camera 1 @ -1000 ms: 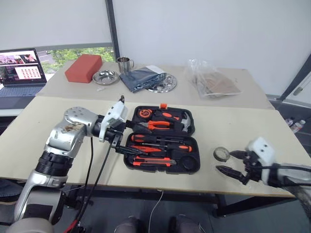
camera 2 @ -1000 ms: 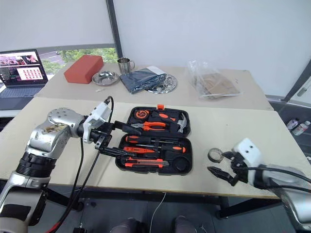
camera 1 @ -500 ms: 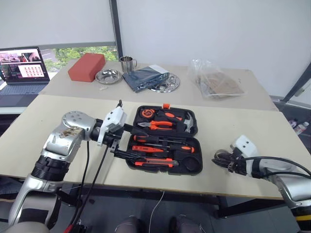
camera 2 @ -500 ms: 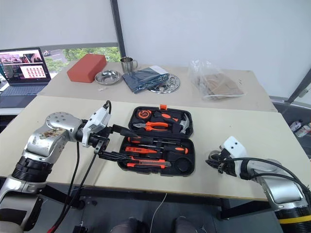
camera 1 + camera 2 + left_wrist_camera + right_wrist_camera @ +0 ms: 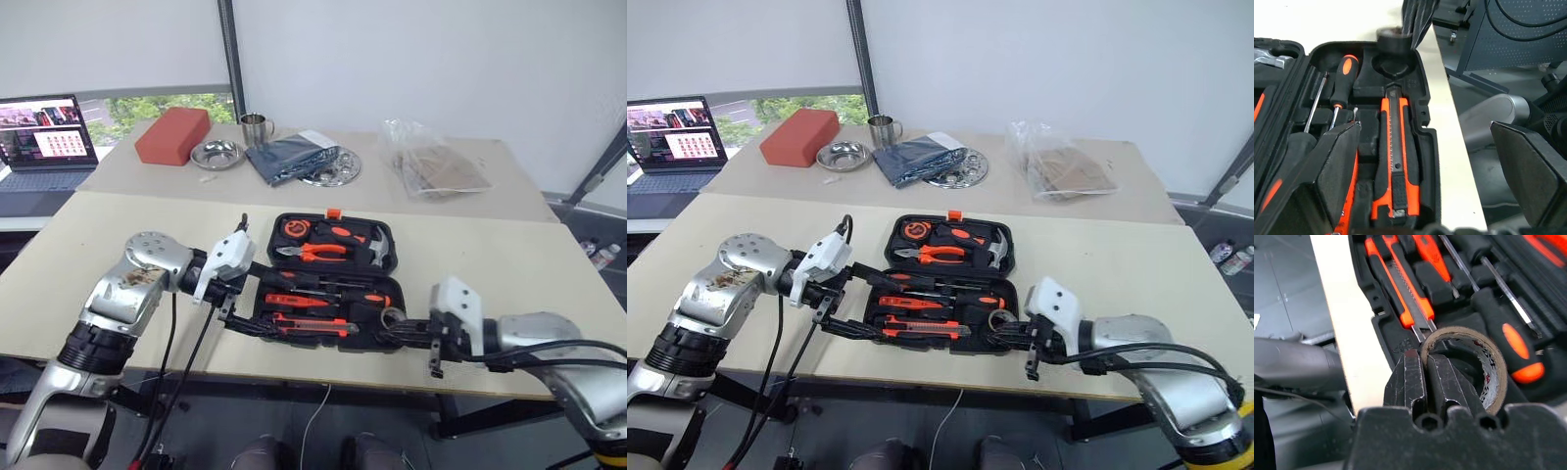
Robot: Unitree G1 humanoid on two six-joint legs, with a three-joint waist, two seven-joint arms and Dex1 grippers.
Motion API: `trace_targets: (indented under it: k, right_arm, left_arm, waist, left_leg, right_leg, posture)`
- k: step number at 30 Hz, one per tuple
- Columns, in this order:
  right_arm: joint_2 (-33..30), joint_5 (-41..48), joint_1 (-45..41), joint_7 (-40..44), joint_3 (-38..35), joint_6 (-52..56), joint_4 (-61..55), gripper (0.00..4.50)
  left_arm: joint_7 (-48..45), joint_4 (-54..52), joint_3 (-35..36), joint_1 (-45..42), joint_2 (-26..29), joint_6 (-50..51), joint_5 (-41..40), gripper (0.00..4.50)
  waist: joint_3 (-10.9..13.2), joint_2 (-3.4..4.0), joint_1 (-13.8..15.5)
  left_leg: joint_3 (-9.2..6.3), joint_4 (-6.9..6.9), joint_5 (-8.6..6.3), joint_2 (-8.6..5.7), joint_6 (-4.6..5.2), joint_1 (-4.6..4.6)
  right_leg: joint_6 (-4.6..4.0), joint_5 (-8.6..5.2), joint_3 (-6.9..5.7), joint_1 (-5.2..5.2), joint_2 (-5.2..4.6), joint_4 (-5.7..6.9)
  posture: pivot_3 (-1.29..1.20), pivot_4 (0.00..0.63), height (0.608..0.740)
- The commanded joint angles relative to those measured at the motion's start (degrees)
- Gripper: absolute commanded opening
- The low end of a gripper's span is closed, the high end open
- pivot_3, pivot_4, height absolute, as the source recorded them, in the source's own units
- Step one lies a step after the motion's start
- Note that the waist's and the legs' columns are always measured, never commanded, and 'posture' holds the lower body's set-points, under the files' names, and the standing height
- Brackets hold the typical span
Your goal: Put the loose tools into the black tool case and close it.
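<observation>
The black tool case [image 5: 333, 282] lies open near the middle of the near counter [image 5: 509, 264], its lid half on the far side and its tray half toward the near edge. The right tool [image 5: 1425, 364] is clamped on the wall of the small grey tape roll [image 5: 1469, 364], one finger inside the ring and one outside, and holds it at the near right corner of the case, above the round recess there [image 5: 1393, 66] (whether the roll touches the recess cannot be told). Just left of that recess the orange-and-black utility knife [image 5: 1396, 161] lies in its slot along the near edge of the tray, and the black/orange-handled screwdrivers [image 5: 323, 296] lie in the slots just beyond it. In the lid half sit the orange-handled pliers [image 5: 318, 252] and the hammer [image 5: 377, 250]. The left tool [image 5: 257, 299] hangs at the left end of the case with its fingers [image 5: 1339, 166] wide apart, gripping nothing. On the far counter [image 5: 509, 186] stand a red-brown block [image 5: 173, 135], a metal dish [image 5: 217, 153], a steel mug [image 5: 254, 128], a folded dark cloth [image 5: 292, 159] and a clear plastic bag [image 5: 436, 166], and a laptop [image 5: 44, 142] sits off to the far left.
</observation>
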Motion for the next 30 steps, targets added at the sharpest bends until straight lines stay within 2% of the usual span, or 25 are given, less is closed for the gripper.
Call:
trace_targets:
  k: [1, 2, 4, 10, 11, 14, 15, 16, 17, 18, 20, 23, 24, 27, 30]
  right_arm:
    - [-0.22, -2.81, -1.64, -1.07, 1.96, 0.10, 1.07, 0.77]
    - [-0.12, -2.79, -1.92, -0.89, 1.99, -0.19, 1.20, 0.93]
    - [0.35, 0.50, -2.48, -0.03, -0.28, 0.85, -0.16, 1.55]
    - [-1.96, 7.36, -1.50, 1.55, -9.85, 4.39, 0.37, 1.55]
    - [-2.64, 7.16, -1.18, 1.57, -11.77, 4.21, 2.39, 1.30]
    - [-3.84, 5.56, -1.26, 1.32, -14.67, 2.36, 8.32, 0.46]
    - [-3.89, 4.37, -1.88, 0.98, -14.35, 1.21, 10.42, 0.08]
    - [-3.78, 3.02, -2.63, 0.65, -13.75, -0.02, 12.39, 0.00]
    - [-3.44, 1.34, -3.65, 0.37, -12.68, -1.61, 14.69, 0.00]
    - [-3.18, 0.19, -4.41, 0.29, -11.92, -2.73, 16.31, 0.00]
    - [-2.03, -3.63, -6.42, 0.18, -9.16, -7.30, 20.48, 0.00]
    - [0.03, -10.72, -9.79, 0.64, -2.94, -15.65, 27.33, 0.00]
    - [1.04, -11.94, -11.31, 0.96, -1.24, -16.75, 29.11, 0.00]
    - [2.80, -14.85, -14.79, 3.40, 2.58, -19.61, 32.41, 0.00]
    - [4.73, -14.53, -16.95, 6.04, 4.01, -21.05, 32.98, 0.00]
  left_arm:
    - [0.20, -1.53, 0.55, -0.42, 0.57, -0.70, -0.21, 4.50]
    - [0.25, -1.44, 0.57, -0.49, 0.57, -0.65, -0.21, 4.50]
    - [0.49, -1.43, 0.60, -0.38, 0.66, -0.31, -0.17, 4.50]
    - [3.97, 0.70, 2.74, 1.44, 1.54, 1.11, 0.29, 4.50]
    - [5.45, 2.36, 4.18, 1.85, 1.91, 1.48, 0.32, 4.50]
    - [9.52, 8.20, 8.01, 2.84, 2.70, 0.76, 0.88, 3.79]
    - [10.17, 9.58, 8.20, 3.24, 3.16, -0.20, 1.70, 3.36]
    - [10.29, 10.62, 8.05, 3.69, 3.61, -1.55, 2.62, 2.89]
    - [10.65, 11.96, 7.66, 4.20, 4.05, -2.97, 3.96, 2.67]
    - [10.86, 12.94, 7.37, 4.44, 4.27, -3.91, 4.91, 2.16]
    - [12.25, 15.40, 6.80, 4.19, 3.83, -5.22, 6.78, 1.47]
    - [15.05, 20.58, 4.18, 2.80, 1.24, -8.76, 10.95, 0.28]
    - [15.29, 21.36, 3.48, 2.28, 0.01, -9.42, 11.46, 0.03]
    - [15.41, 22.20, 2.57, 0.60, -3.33, -8.56, 11.41, 0.03]
    - [13.02, 19.24, 1.89, 1.44, -4.41, -5.57, 9.65, 0.03]
  waist:
    - [0.00, 0.00, -0.04]
    - [0.00, 0.00, -0.07]
    - [0.00, 0.00, -0.12]
    - [0.00, 0.00, -0.09]
    - [0.00, 0.00, -0.09]
    - [0.00, 0.00, -0.09]
    - [0.00, 0.00, -0.16]
    - [0.00, 0.00, -0.22]
    - [0.00, 0.00, -0.24]
    - [0.00, 0.00, -0.29]
    - [0.00, 0.01, -0.31]
    - [0.00, 0.01, -0.43]
    - [0.00, 0.01, -0.40]
    - [0.01, 0.01, -0.25]
    - [0.02, 0.01, -0.36]
  left_leg:
    - [0.00, 0.00, 0.00, 0.00, 0.00, 0.00]
    - [0.01, 0.00, 0.00, 0.00, 0.00, -0.01]
    - [0.01, 0.00, 0.00, 0.00, 0.00, -0.01]
    - [0.01, -0.01, 0.00, 0.00, 0.00, 0.00]
    - [0.00, -0.01, 0.00, 0.00, 0.00, 0.00]
    - [0.00, -0.01, 0.00, 0.00, 0.00, 0.02]
    - [0.01, -0.02, 0.00, 0.00, 0.01, 0.02]
    - [0.01, -0.02, 0.00, 0.01, 0.01, 0.04]
    - [0.01, -0.03, 0.00, 0.01, 0.01, 0.05]
    - [0.02, -0.04, 0.00, 0.01, 0.00, 0.05]
    - [0.05, -0.07, 0.00, 0.01, 0.00, 0.05]
    - [0.09, -0.06, 0.00, 0.00, 0.00, 0.06]
    - [0.11, -0.07, 0.00, 0.00, 0.00, 0.07]
    - [0.14, -0.04, 0.00, -0.01, 0.00, -0.02]
    - [0.15, 0.00, 0.01, -0.04, 0.00, -0.15]
  right_leg:
    - [-0.03, 0.02, 0.00, 0.00, 0.01, 0.00]
    - [-0.04, 0.02, 0.00, -0.01, 0.02, 0.00]
    - [-0.03, 0.02, 0.00, -0.02, 0.04, 0.00]
    - [-0.05, 0.03, 0.00, -0.01, 0.04, -0.01]
    - [-0.05, 0.03, 0.00, 0.00, 0.05, -0.01]
    - [-0.05, 0.02, 0.01, 0.00, 0.04, -0.01]
    - [-0.04, 0.02, 0.00, 0.00, 0.03, -0.01]
    - [-0.04, 0.02, 0.01, 0.00, 0.03, 0.00]
    - [-0.04, 0.02, 0.00, 0.01, 0.04, 0.00]
    - [-0.03, 0.01, 0.00, 0.00, 0.03, 0.00]
    - [-0.04, 0.02, -0.01, -0.03, 0.03, 0.01]
    - [-0.04, 0.02, -0.06, -0.05, 0.04, 0.02]
    - [-0.02, 0.01, -0.07, -0.04, 0.04, 0.03]
    - [-0.05, 0.03, -0.17, -0.08, 0.03, 0.04]
    - [-0.06, 0.04, -0.27, -0.17, 0.04, 0.05]
  posture:
    - [0.00, 0.150, 0.736]
    - [0.00, 0.150, 0.736]
    - [0.00, 0.150, 0.736]
    - [0.00, 0.150, 0.736]
    - [0.00, 0.150, 0.736]
    - [0.00, 0.150, 0.736]
    - [0.00, 0.150, 0.736]
    - [0.00, 0.150, 0.736]
    - [0.00, 0.150, 0.736]
    - [0.00, 0.150, 0.736]
    - [0.00, 0.150, 0.736]
    - [0.00, 0.150, 0.736]
    - [0.00, 0.150, 0.736]
    - [0.00, 0.150, 0.736]
    - [0.00, 0.150, 0.736]
